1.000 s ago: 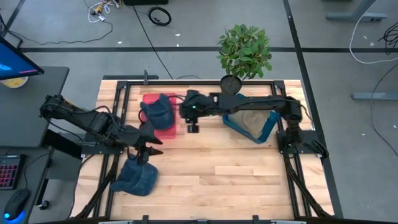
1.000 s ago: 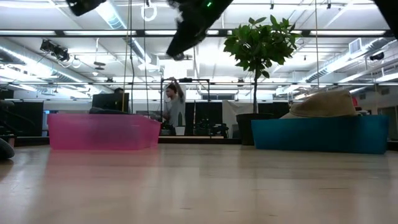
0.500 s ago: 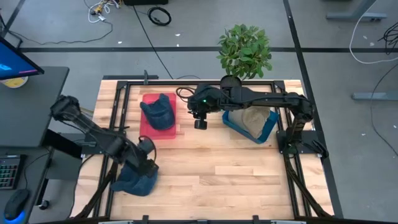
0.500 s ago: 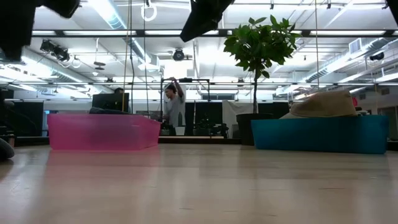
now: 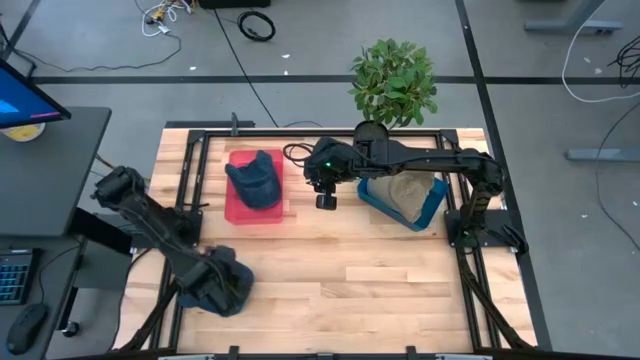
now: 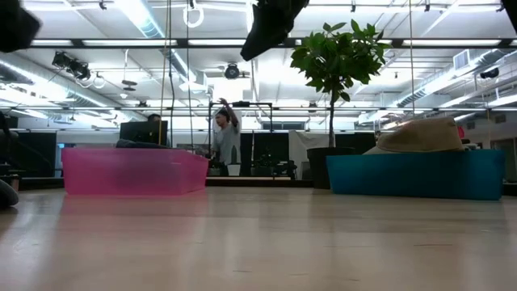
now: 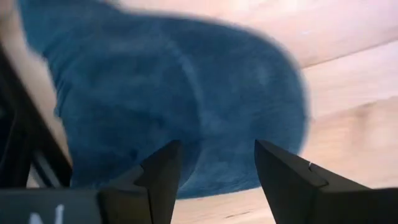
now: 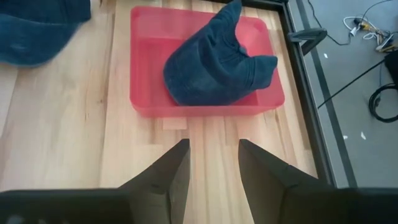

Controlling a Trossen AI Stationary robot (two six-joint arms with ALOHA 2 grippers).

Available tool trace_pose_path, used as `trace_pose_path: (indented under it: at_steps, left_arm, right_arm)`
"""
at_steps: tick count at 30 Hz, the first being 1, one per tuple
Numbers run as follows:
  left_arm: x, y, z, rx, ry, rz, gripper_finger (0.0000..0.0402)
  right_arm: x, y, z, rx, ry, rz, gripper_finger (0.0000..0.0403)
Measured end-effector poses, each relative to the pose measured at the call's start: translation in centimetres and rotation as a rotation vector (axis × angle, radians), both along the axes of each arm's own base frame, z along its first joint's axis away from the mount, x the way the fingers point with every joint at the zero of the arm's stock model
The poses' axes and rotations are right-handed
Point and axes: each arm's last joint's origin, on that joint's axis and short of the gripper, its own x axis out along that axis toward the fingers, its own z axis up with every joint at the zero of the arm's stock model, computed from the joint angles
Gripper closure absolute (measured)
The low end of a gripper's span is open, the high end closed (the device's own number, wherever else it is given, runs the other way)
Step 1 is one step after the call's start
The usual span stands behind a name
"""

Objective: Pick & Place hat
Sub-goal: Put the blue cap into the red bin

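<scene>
A dark blue hat lies on the table near its left near corner; in the left wrist view this blue hat fills the picture. My left gripper is open and stands right over it, pointing down. A second dark blue hat rests inside the red bin at the far left. My right gripper is open and hovers over bare table to the right of that bin, above the table. My left gripper stands open over the crown of the blue hat, coming from above. Whether its fingertips touch the cloth I cannot tell.
A blue bin at the far right holds a tan brimmed hat. A potted plant stands beyond the table's far edge. The table's black frame runs close beside the near hat. A person shows far behind.
My left gripper has moved toward the table's near left corner and come down over the blue hat lying there. My right gripper has drawn away from the red bin toward the table's right; the hat in the bin has stayed in place.
</scene>
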Motion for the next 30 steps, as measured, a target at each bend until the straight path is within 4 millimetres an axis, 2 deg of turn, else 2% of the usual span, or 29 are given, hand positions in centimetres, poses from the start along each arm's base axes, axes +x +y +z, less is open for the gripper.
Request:
trace_pose_path:
  at_steps: [6,13,17,23,30]
  left_arm:
    - [-0.8,-1.5,-1.4,0.022,0.054,0.079,0.0195]
    - [-1.0,-2.2,-2.6,0.061,0.082,0.063,0.0206]
    - [-1.0,-2.3,-2.6,0.063,0.080,0.033,0.0255]
    - [-0.8,-2.2,-2.7,0.065,0.075,-0.039,0.0379]
    - [0.5,-1.8,-1.4,0.038,0.040,-0.128,0.0390]
  right_arm:
    - [0.0,0.0,0.0,0.000,0.001,0.000,0.0264]
    - [0.0,0.0,0.0,0.000,0.001,0.000,0.0264]
    - [0.0,0.0,0.0,0.000,0.001,0.000,0.0264]
    - [0.0,0.0,0.0,0.000,0.001,0.000,0.0264]
    - [0.0,0.0,0.0,0.000,0.002,0.000,0.0264]
